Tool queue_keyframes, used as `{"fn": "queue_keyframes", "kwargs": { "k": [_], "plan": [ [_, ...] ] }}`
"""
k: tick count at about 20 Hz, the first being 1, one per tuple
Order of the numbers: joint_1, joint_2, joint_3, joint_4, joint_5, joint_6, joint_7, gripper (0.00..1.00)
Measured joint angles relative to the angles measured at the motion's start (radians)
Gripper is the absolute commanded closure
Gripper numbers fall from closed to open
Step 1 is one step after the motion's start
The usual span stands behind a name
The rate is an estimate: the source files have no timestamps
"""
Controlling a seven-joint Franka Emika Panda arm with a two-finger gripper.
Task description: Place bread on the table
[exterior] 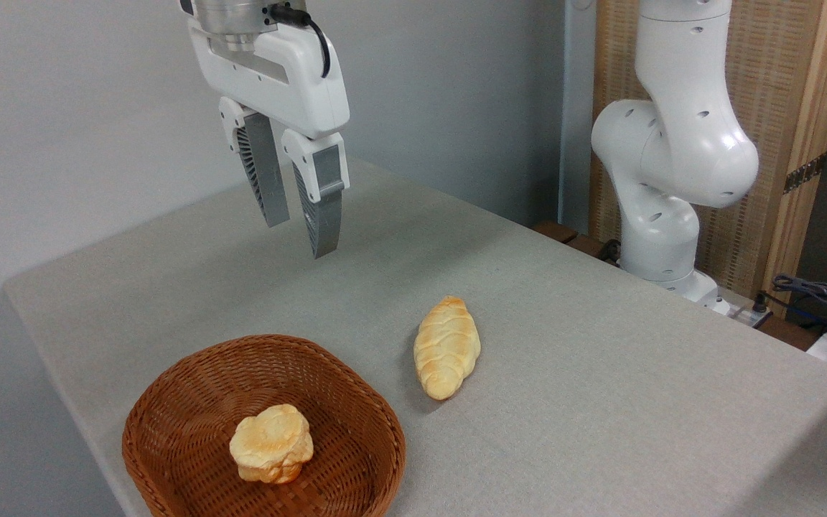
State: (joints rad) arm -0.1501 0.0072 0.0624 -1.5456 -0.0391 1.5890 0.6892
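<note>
Hovering high over the far table (600, 373), the gripper (306, 233) held nothing, jaws fully spread. The bun (271, 442) sat in the near wicker basket (169, 402), ungrasped; descending to it seemingly came next.

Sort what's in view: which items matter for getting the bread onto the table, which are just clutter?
Part of the job:
- bun, sitting in the basket
- basket, which holds it
- table, the drop spot
- gripper, open, empty, up above the table

Just lying about:
- long loaf, on the table beside the basket
- cables at the far right
</note>
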Motion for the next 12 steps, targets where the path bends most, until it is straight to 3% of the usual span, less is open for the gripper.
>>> {"fn": "queue_keyframes", "kwargs": {
  "k": [12],
  "plan": [
    [0.001, 0.001, 0.013, 0.0, 0.0, 0.0, 0.0, 0.0]
  ]
}}
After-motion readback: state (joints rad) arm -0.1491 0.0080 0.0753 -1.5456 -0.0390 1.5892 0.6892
